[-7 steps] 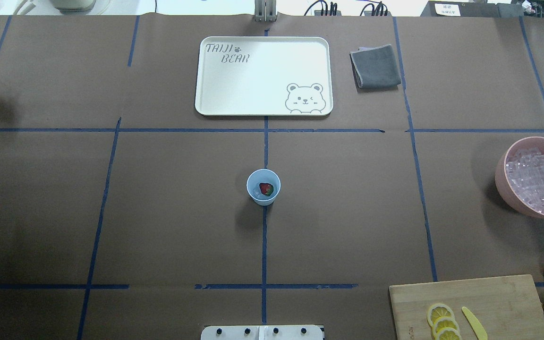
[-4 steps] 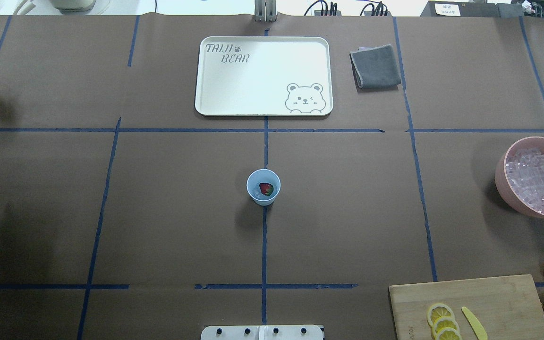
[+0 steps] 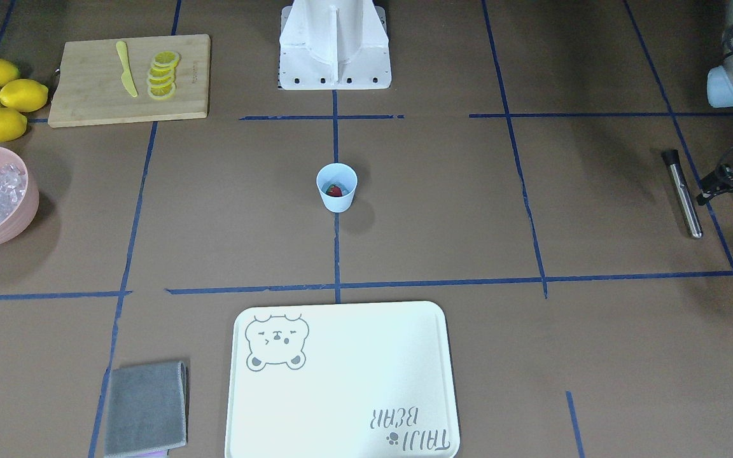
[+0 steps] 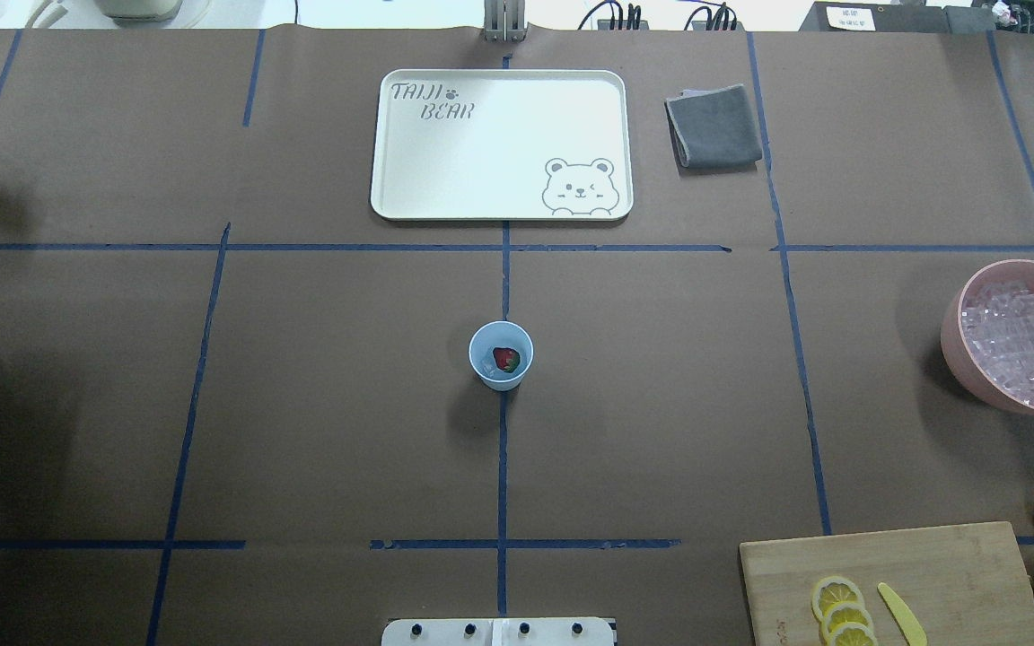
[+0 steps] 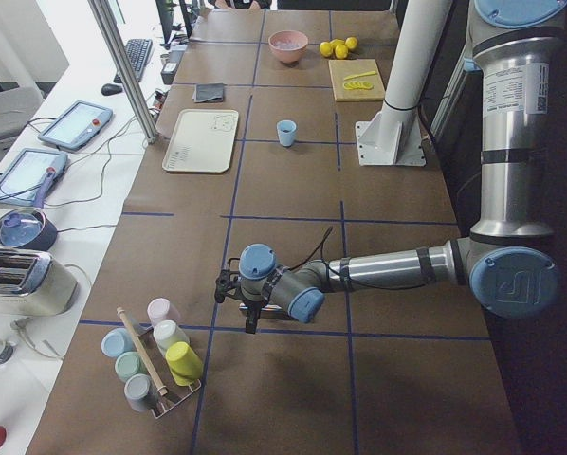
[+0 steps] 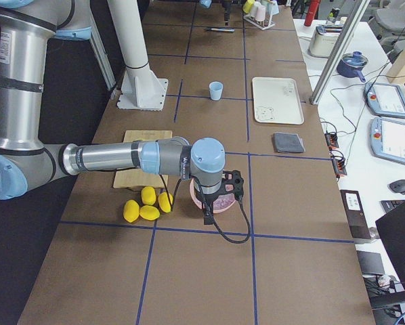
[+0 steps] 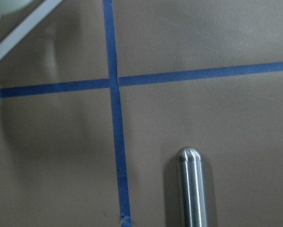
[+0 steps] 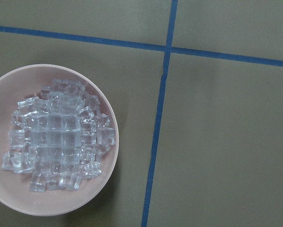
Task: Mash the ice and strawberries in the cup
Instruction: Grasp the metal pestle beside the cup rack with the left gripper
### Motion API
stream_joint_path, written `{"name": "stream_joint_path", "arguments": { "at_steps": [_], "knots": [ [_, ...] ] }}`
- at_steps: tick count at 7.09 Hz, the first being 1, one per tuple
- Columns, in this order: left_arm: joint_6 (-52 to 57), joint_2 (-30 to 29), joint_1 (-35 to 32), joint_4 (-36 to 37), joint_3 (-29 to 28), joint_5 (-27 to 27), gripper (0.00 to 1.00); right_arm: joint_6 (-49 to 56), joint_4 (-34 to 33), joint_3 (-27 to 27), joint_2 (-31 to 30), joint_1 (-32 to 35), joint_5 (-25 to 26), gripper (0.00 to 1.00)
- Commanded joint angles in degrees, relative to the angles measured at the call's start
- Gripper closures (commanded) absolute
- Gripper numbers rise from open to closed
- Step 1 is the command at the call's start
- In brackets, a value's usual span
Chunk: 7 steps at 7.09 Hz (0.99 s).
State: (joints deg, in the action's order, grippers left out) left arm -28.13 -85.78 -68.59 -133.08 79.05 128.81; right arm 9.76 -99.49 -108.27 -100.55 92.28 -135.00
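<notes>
The pale blue cup (image 4: 500, 355) stands upright at the counter's middle, far from every edge, with the whole red, green-topped strawberry (image 4: 506, 359) inside. Clear ice (image 8: 56, 142) fills the pink bowl (image 4: 950, 345) at the right edge, under the right gripper (image 6: 221, 195). The left gripper (image 5: 232, 286) hangs by the steel rod (image 3: 683, 193) near the left edge. Both grippers are spread wide open.
</notes>
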Motion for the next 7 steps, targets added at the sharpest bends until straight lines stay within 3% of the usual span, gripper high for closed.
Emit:
{"name": "stream_joint_path", "arguments": {
  "at_steps": [1, 6, 7],
  "knots": [
    [-1.3, -0.3, 2.6, -1.7, -1.2, -1.8, 0.01, 0.0, 0.0, 0.1, 0.0, 0.0, 0.0, 0.01],
    [-1.3, -0.7, 5.6, -1.7, -1.6, -1.8, 0.01, 0.1, 0.0, 0.3, -0.1, 0.0, 0.0, 0.01],
    [-1.4, -0.7, 5.6, -1.7, -1.5, -1.8, 0.15, 0.1, 0.0, 0.3, -0.1, 0.0, 0.0, 0.01]
  ]
}}
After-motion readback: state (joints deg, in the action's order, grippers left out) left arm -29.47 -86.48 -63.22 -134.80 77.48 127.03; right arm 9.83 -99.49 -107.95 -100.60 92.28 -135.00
